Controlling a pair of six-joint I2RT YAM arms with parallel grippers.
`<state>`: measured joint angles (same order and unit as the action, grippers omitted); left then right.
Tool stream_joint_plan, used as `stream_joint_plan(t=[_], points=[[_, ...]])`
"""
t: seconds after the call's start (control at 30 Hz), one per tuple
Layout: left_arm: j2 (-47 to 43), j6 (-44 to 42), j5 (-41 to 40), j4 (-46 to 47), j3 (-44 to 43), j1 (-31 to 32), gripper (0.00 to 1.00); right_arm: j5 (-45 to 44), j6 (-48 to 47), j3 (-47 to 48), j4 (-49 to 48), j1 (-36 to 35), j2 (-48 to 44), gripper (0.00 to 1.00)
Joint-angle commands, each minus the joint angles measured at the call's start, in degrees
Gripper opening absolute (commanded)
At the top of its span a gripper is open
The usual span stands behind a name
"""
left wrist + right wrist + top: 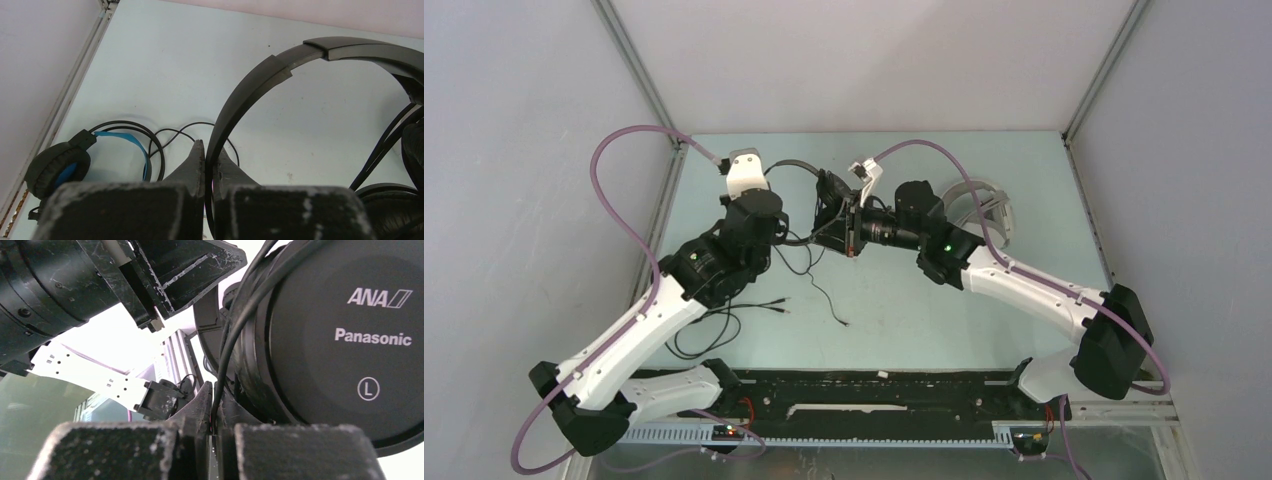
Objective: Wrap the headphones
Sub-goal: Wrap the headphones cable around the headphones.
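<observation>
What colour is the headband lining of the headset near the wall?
Blue lining; clearest in the left wrist view.

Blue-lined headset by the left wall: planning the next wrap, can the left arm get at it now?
Probably not yet: the left gripper is shut on the black headband; the table toward the blue-lined headset looks free.

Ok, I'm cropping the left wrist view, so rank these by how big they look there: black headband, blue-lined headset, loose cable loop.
1. black headband: looks largest, but it is closest to the camera, so its true size is unsure.
2. blue-lined headset.
3. loose cable loop: looks smallest.
</observation>
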<state>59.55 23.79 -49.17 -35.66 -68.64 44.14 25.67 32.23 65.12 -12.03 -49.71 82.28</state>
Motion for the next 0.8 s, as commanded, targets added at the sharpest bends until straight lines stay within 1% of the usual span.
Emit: stream_joint_plan(t=[0.0,0.2,0.47,0.67,0.77], points=[[-1.09,5.12,0.22,3.83,-5.27,0.28,0.00,-3.91,-4.02,2.47,0.78,-1.18,-1.34,0.00],[0.53,6.07,-1.32,4.03,-4.95,0.16,0.00,-4.23,-6.03,2.50,0.61,-3.21,-1.77,0.00],[1.70,8.09,-1.01,4.28,-5.61,0.07,0.00,-8.47,-9.36,2.49,1.95,-5.36,-0.70,0.00],[0.75,8.46,0.39,5.75,-4.07,0.02,0.00,-12.07,-9.07,2.49,4.29,-5.41,-1.79,0.13],[-0.25,9.07,1.95,7.22,-2.11,-0.53,0.00,-13.24,-8.22,2.47,6.32,-5.40,-3.72,0.16]])
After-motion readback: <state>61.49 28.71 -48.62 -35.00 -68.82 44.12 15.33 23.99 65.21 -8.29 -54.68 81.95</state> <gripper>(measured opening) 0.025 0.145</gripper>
